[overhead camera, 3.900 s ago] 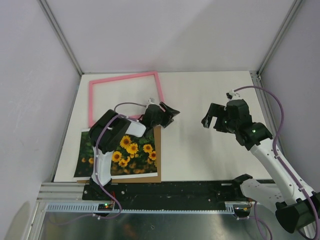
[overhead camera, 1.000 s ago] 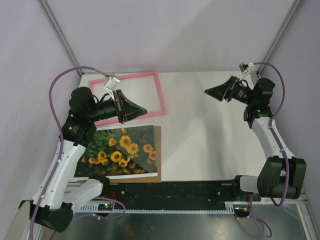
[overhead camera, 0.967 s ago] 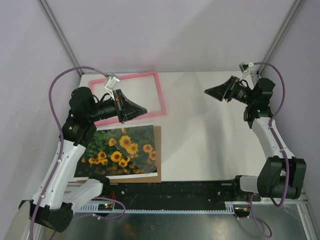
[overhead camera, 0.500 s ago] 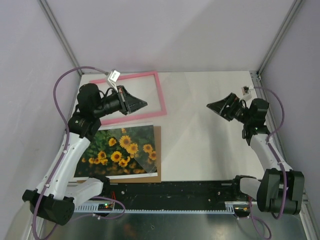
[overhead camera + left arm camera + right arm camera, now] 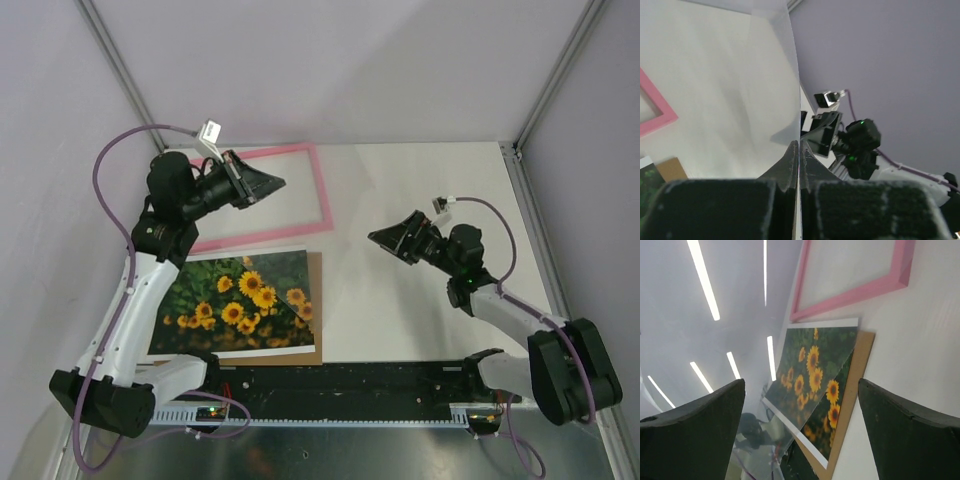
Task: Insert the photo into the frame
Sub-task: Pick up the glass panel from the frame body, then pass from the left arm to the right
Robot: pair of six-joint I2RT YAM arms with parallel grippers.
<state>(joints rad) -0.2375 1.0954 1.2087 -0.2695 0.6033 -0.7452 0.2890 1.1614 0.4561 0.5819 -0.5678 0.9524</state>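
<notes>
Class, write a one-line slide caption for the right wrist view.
Open right gripper faces the sunflower photo lying on a brown backing board, the empty pink frame beyond.

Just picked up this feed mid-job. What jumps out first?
The sunflower photo is the brightest thing, lying face up on a brown board at the near left of the table. Beyond it lies the pink frame, with nothing in it. The left gripper, raised over the frame, is shut on a clear sheet held on edge. The open right gripper faces it from mid-table.
</notes>
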